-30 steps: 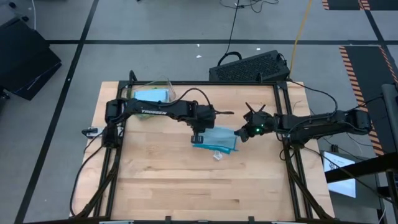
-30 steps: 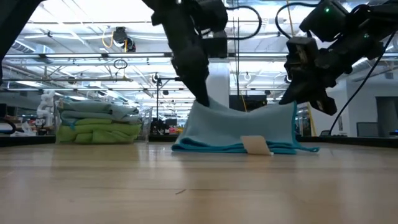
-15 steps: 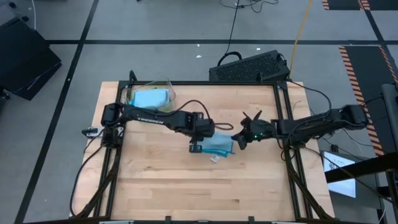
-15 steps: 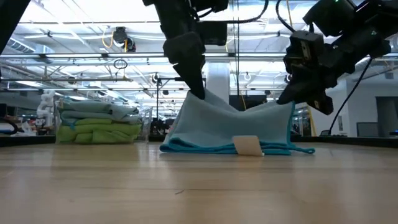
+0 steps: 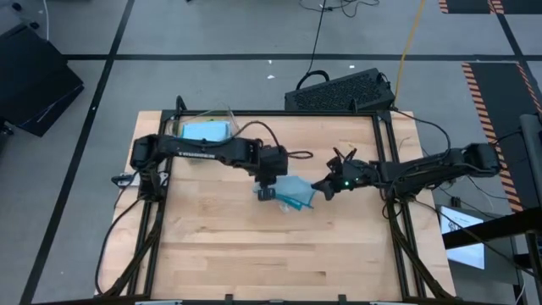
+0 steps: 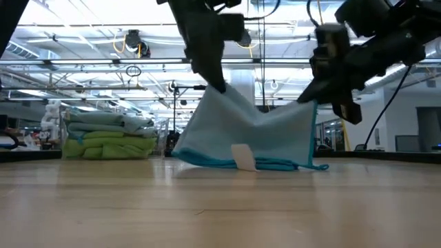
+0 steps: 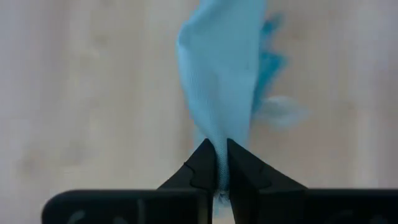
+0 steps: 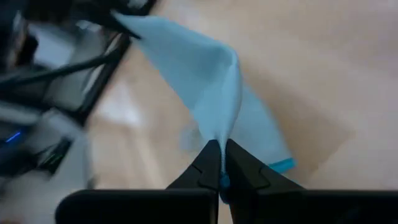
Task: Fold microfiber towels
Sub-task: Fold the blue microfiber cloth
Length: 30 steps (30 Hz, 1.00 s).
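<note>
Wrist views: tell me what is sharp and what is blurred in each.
Left wrist view: left pincer tips are sharp, the blue towel and table are soft. Right wrist view: right pincer is sharp, the towel's far end and the background are smeared.

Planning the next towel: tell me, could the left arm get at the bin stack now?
Probably not: the left gripper and right gripper each pinch a corner of the blue towel, so it must let go first.
</note>
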Tool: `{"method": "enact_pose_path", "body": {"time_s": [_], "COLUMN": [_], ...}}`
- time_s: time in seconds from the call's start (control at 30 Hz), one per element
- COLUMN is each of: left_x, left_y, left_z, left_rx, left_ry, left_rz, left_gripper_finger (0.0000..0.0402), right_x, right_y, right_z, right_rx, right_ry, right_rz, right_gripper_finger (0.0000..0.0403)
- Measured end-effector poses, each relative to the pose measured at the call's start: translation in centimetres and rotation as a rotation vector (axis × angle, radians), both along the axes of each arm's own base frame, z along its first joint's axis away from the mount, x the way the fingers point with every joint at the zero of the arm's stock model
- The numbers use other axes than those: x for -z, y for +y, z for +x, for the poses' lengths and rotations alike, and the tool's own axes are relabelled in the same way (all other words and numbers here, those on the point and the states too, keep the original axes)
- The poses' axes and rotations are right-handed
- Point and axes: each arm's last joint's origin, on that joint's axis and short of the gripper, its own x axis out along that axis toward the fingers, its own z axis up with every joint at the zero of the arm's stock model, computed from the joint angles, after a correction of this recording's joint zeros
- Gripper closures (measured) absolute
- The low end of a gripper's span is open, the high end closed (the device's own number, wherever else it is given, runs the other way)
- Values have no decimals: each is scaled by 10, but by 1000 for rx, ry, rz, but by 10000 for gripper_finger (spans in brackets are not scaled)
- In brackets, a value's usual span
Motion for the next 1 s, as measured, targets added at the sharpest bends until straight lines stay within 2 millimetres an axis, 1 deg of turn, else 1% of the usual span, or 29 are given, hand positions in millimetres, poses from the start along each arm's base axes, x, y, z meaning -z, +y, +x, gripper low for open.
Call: {"method": "enact_pose_path", "body": {"time_s": [0.1,0.17,0.23,0.3,0.37,0.4,0.47,0.53,0.6,0.67,0.73,0.8,0.83,0.9,1.0], "left_x": [-14,-25,-38,-50,-58,-60,-60,-50,-35,-18,-8,-3,0,2,16], "left_y": [-4,-11,-20,-30,-40,-43,-46,-42,-31,-15,1,13,16,16,9], "left_z": [-4,-8,-12,-15,-17,-15,-13,-6,0,6,10,10,12,14,20], "left_rx": [82,161,233,299,367,407,437,389,277,141,20,-45,-55,-57,-3], "left_ry": [-62,-95,-140,-185,-224,-257,-287,-281,-236,-165,-131,-106,-102,-108,-77], "left_rz": [-213,-388,-534,-613,-629,-615,-553,-428,-263,-101,22,85,102,127,176], "left_gripper_finger": [378,389,391,386,382,381,383,388,390,386,379,376,376,381,392], "right_x": [-8,-17,-27,-40,-49,-51,-48,-41,-31,-22,-15,-15,-16,-15,-7], "right_y": [5,11,17,22,25,25,21,14,5,-5,-13,-20,-22,-22,-19], "right_z": [-4,-5,-8,-11,-15,-17,-21,-22,-26,-28,-32,-31,-31,-30,-27], "right_rx": [-124,-219,-321,-403,-452,-451,-419,-351,-259,-128,-10,72,91,99,126], "right_ry": [-44,-102,-161,-246,-285,-295,-255,-203,-111,-28,50,48,48,50,114], "right_rz": [79,153,241,320,363,369,353,295,225,127,49,-4,-21,-61,-123], "right_gripper_finger": [399,399,399,399,399,399,399,399,399,399,399,399,399,399,399]}}
